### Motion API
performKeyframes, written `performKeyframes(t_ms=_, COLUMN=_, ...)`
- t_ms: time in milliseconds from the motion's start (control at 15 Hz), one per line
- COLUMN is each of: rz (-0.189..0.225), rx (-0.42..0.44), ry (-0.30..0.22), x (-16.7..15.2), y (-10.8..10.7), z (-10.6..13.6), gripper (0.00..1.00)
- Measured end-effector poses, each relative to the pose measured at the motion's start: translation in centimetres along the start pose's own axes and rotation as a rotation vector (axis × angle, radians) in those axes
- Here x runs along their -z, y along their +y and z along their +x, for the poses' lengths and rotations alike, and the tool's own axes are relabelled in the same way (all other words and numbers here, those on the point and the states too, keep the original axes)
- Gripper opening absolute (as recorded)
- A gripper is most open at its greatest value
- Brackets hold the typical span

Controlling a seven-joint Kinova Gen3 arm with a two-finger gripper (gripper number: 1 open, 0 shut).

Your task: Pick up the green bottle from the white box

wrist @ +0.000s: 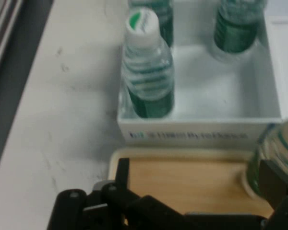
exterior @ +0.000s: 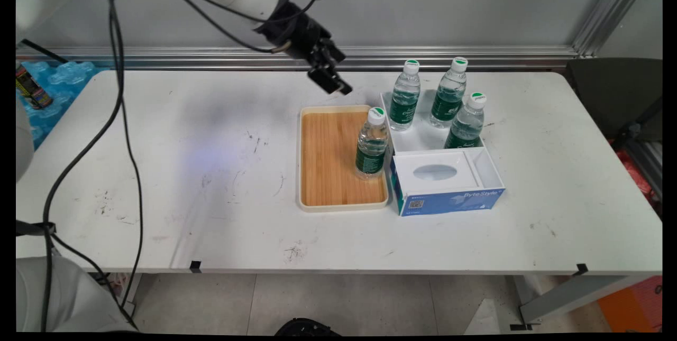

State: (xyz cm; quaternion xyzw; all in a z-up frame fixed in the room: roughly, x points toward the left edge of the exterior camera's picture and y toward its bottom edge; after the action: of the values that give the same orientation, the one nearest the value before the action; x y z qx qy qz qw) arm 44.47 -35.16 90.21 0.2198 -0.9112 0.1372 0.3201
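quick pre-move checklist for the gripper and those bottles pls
1. Gripper empty and open: ok, fingers apart, nothing between them.
2. Gripper clear of the table: ok, raised above the tray's far edge.
3. Bottle on tray upright: ok.
4. Three bottles in white box upright: ok.
5. Tray flat beside box: ok.
6. Caps sealed tight: cannot tell.

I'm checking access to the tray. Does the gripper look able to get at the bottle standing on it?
Probably yes. The gripper hangs open above the tray's far edge, and the bottle stands upright at the tray's right side with nothing over it, though the white box is close beside it.
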Motion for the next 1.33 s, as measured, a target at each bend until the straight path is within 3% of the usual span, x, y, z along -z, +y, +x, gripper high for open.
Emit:
performKeyframes(t_ms=533, rz=0.013, rx=0.010, ry=0.091, x=-5.4, y=-1.7, z=2.4, gripper=1.00)
performKeyframes(t_ms=1333, rz=0.006, rx=0.055, ry=0.143, x=-12.0, y=-2.7, z=3.1, gripper=1.00)
